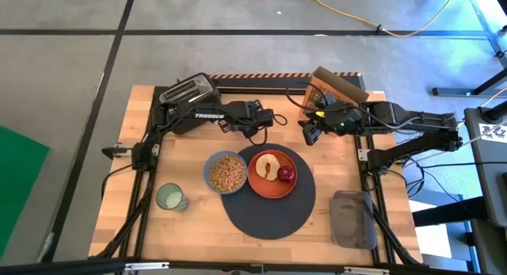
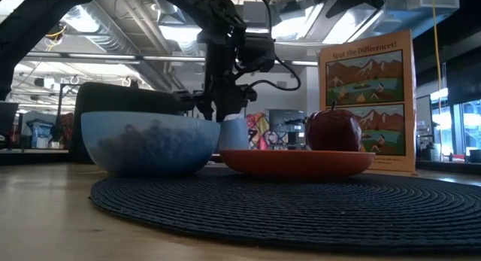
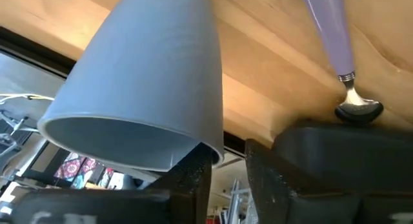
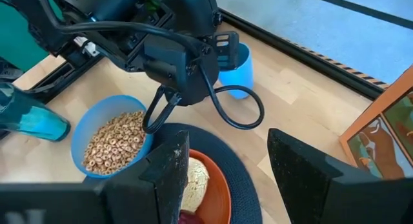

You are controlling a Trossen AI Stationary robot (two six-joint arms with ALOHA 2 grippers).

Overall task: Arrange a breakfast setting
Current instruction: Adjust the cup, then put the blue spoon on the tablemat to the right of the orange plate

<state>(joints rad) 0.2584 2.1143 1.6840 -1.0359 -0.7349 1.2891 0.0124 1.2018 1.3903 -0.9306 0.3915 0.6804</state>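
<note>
Left gripper (image 3: 226, 169) is opening at the rim of a pale blue cup (image 3: 148, 82) at the table's far middle, spoon (image 3: 342, 56) just beside it. Probably fetching both for the mat (image 1: 269, 211), which already carries the orange plate (image 1: 265, 184). Right gripper (image 4: 226, 166) waits open, far right.

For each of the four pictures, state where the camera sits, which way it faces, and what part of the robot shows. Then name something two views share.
High: above the table, looking down; both arms show around the mat.
Low: at tabletop height, looking level at the bowl, plate and apple; an arm hangs behind.
Left wrist: on the left arm, close to a pale blue cup and a spoon; own fingers show.
Right wrist: on the right arm, facing the left arm; own fingers show.
Shared: the cereal-filled bowl, high and right wrist.
</note>
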